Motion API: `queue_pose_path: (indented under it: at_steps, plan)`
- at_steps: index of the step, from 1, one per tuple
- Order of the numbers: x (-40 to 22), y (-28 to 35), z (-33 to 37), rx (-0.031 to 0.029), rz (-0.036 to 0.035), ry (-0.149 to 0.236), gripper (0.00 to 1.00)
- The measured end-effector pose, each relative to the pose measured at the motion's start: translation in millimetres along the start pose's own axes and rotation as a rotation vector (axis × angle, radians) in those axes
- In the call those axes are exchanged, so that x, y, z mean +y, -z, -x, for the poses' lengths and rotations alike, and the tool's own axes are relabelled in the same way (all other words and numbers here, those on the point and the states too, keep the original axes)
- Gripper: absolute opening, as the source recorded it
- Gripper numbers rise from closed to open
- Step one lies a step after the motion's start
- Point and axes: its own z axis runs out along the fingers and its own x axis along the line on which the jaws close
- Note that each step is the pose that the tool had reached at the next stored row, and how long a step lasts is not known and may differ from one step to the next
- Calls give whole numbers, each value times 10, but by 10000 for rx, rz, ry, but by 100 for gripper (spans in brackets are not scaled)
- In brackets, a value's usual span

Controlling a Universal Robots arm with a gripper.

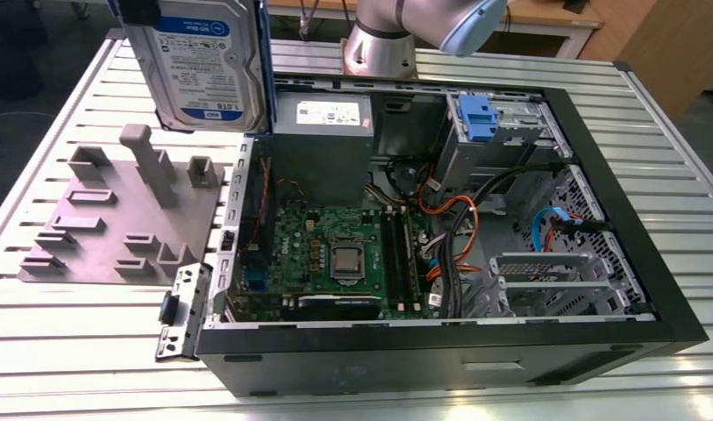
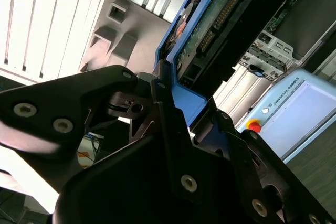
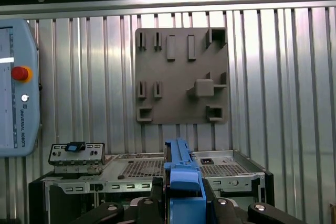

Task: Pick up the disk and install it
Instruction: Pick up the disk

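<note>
The disk [image 1: 198, 61], a silver-grey drive with a white-and-blue label in a blue bracket, hangs upright in the air above the table's far left in the exterior view, over the grey fixture plate [image 1: 122, 210]. In the second wrist view my gripper [image 2: 181, 106] is shut on the disk's [image 2: 220, 19] blue bracket, with the drive's circuit-board side showing. The first wrist view shows the bracket's edge [image 3: 184, 174] of the disk clamped between my gripper's [image 3: 185, 195] black fingers.
An open computer case [image 1: 637, 289] lies on the slatted metal table [image 1: 75, 351], with a motherboard, cables and a drive bay carrying a blue latch [image 1: 479, 118]. The arm's base [image 1: 380, 48] stands behind the case. A teach pendant [image 3: 16, 87] lies on the table.
</note>
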Motion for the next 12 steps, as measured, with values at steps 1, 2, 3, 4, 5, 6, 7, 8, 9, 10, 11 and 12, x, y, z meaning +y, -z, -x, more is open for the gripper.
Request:
queue_pose_path:
  at_steps: [1, 2, 3, 4, 5, 6, 7, 8, 9, 10, 11, 12]
  plan:
    - [-11, 0, 0, -1, -1, -1, 36]
    - [-24, 0, 1, -1, -1, -1, 36]
    - [-38, 0, 2, -1, -1, -1, 36]
    - [-53, 0, 3, 0, 0, -1, 36]
    - [-67, 1, 4, 0, 0, -1, 36]
    - [-81, 0, 4, -1, -1, -1, 36]
    - [-95, 0, 5, -1, -1, -1, 36]
    - [-108, 0, 6, 0, 0, -1, 36]
    - [-121, 0, 6, -1, -1, -1, 36]
    - [-133, 0, 7, -1, -1, -1, 36]
    - [-142, 0, 8, -1, -1, -1, 36]
    - [-149, -1, 8, -2, -1, -1, 36]
